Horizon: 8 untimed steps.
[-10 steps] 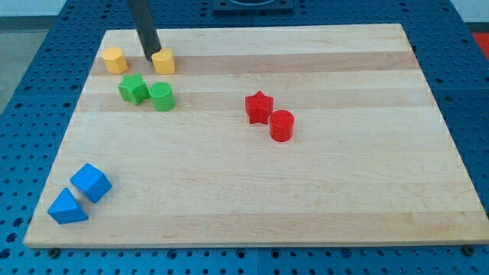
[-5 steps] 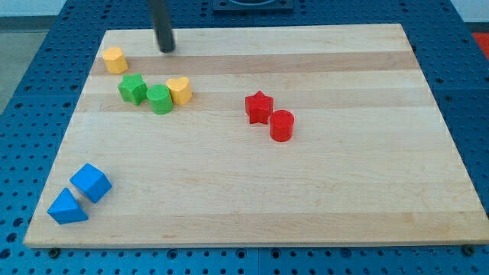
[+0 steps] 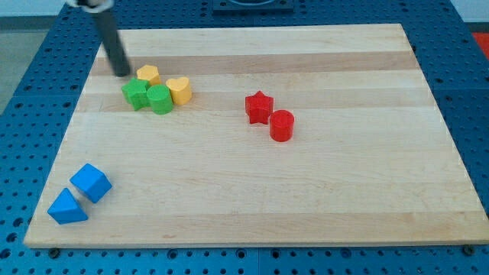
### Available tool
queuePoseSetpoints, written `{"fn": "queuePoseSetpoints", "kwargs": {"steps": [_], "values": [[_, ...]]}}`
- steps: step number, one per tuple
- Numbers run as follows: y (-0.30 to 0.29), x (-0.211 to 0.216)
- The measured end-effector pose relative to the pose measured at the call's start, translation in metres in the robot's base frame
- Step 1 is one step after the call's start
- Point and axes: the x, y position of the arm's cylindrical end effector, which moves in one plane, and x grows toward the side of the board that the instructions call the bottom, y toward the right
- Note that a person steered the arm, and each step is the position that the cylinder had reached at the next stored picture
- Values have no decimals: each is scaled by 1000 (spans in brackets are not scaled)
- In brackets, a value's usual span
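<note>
Nearest the view's bottom left: blue cube [image 3: 91,182] touching blue triangular block [image 3: 67,207], unmoved. Further in, red star [image 3: 259,106] and red cylinder [image 3: 282,125], unmoved, matte. Beyond, green star [image 3: 136,95], green cylinder [image 3: 160,99], yellow heart [image 3: 179,90], now joined by yellow hexagonal block [image 3: 148,75], shoved rightward. My tip [image 3: 122,73] just left of it. No gripper fitted. Pale wooden bench [image 3: 344,191], smooth-grained.

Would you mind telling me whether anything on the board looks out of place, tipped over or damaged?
Nothing stands out. The blocks sit flat in groups: yellow hexagonal block, yellow heart block, green star block and green cylinder huddle together; my tip stands just to the view's left of them.
</note>
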Motion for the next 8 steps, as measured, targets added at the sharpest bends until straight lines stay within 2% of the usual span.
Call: {"fn": "queuePoseSetpoints", "kwargs": {"steps": [1, 2, 3, 4, 5, 6, 8], "values": [[-29, 28], [-28, 80], [6, 212], [0, 275], [-1, 299], [31, 304], [44, 209]]}}
